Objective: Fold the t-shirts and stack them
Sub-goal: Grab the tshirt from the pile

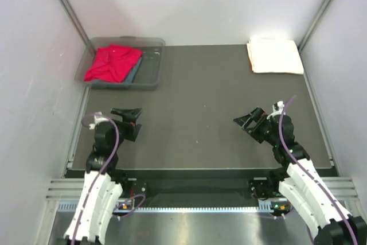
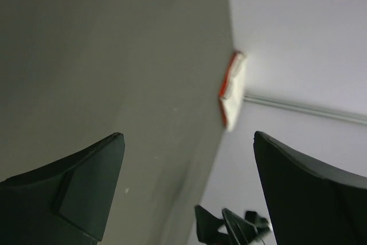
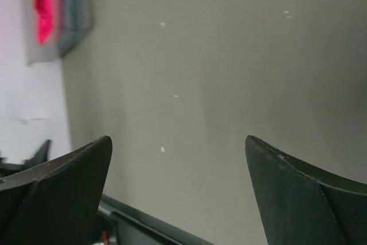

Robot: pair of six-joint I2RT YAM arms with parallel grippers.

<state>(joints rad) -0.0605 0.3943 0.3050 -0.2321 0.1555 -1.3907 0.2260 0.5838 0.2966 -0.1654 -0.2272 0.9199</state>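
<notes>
Left gripper (image 1: 127, 113) and right gripper (image 1: 245, 120), jaws spread wide, empty, hover by near edge of dark table (image 1: 200, 96). Top cam: bright red cloth t-shirt (image 1: 112, 62) atop slate blue-grey t-shirt (image 1: 133, 73) in clear plastic bin (image 1: 155, 64), far-left corner; cream-white folded t-shirt (image 1: 274, 55), far-right corner. Left wrist cam shows cream only; right wrist cam shows the red.

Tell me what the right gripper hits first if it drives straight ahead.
Most likely the bare table: the right gripper is open, and its wrist view shows only tabletop ahead. The bin with the red shirt lies off to one side. Depth is hard to judge.
</notes>
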